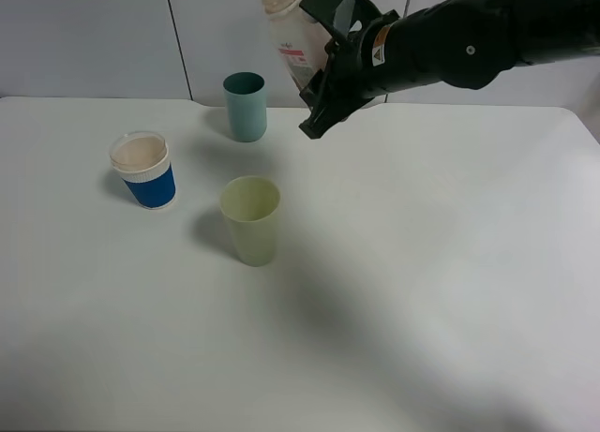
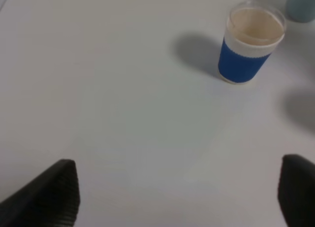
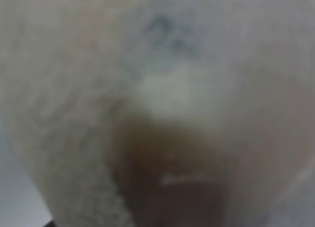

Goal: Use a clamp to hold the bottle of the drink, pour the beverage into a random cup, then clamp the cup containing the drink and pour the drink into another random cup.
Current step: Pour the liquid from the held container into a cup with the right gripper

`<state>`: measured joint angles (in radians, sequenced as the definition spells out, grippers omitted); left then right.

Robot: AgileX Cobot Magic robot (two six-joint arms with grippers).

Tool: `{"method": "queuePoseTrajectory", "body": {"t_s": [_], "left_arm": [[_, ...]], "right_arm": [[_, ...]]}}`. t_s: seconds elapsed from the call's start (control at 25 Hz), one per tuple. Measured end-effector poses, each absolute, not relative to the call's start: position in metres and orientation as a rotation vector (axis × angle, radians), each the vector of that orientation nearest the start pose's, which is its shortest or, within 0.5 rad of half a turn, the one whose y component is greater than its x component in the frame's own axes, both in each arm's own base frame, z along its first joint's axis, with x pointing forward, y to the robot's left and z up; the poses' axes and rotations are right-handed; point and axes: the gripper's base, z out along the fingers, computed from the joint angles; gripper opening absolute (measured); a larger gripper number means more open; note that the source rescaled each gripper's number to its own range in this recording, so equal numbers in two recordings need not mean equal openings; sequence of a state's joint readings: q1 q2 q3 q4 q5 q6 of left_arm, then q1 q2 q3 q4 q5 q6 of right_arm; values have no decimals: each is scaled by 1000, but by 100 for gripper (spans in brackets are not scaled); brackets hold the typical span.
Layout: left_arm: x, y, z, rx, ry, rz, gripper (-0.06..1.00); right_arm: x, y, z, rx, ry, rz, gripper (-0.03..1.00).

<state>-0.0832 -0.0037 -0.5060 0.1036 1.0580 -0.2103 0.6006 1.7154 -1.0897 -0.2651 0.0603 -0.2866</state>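
Landmark: pale green cup [image 1: 250, 219], upright on the white table [image 1: 450, 291], interior appears empty from the high view. Right gripper [image 1: 317, 65] is clamped on the drink bottle [image 1: 289, 40], held clear of the table, behind the green cup toward the wall and slightly to its right. Bottle is tilted, peach-coloured top end uppermost and leaning left; white label with red print faces the camera. Right wrist view is filled by the bottle [image 3: 157, 109], too blurred for detail. Teal cup [image 1: 245, 106] stands upright behind the green cup, well apart from it, and just left of and below the bottle in the high view. Blue-sleeved clear cup [image 1: 143, 170] stands to the left of the green cup, apart from it; contents look pale beige [image 2: 250, 42]. Left gripper [image 2: 172, 197] is spread wide with nothing between its fingers [image 2: 49, 197], hanging over bare table; the blue-sleeved cup lies well ahead of it. Left gripper is outside the high view.
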Motion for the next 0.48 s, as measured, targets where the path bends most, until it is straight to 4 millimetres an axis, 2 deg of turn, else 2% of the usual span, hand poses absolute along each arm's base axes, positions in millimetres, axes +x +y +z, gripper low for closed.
{"method": "queuePoseTrajectory", "body": {"t_s": [0.48], "left_arm": [[-6,9,279,-134,2024,-62,88]], "right_arm": [[302,218,226,-1400,1831,-127,0]]}}
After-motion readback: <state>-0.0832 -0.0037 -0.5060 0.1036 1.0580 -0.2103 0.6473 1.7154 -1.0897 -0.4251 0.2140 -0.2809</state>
